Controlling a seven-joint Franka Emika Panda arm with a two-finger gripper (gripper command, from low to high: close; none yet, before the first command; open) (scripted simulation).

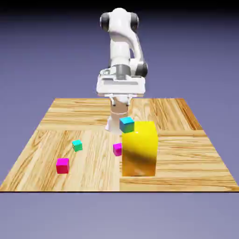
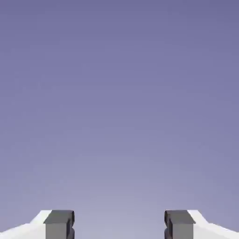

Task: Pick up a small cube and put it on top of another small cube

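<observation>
Exterior view: the white arm rises at the twelve o'clock side of the wooden table, and its gripper is raised above the tabletop with its fingers spread and nothing between them. Clock directions here are read on the picture, from the middle of the big yellow block. The magenta-purple cube, the piece to be picked up, sits on the table at nine o'clock; its edge meets the block's outline, and whether the two touch cannot be determined. The blue cube, with a cyan-teal top face, appears at eleven o'clock, overlapping the block's upper corner; what supports it cannot be confirmed from this angle. The green-teal cube lies farther out at nine o'clock, turned askew on the wood. The hot-pink cube stands between eight and nine o'clock, well apart from the block. In the hand view, the grey fingertips show at seven and five o'clock, well apart, with only blue-violet backdrop visible between them.
</observation>
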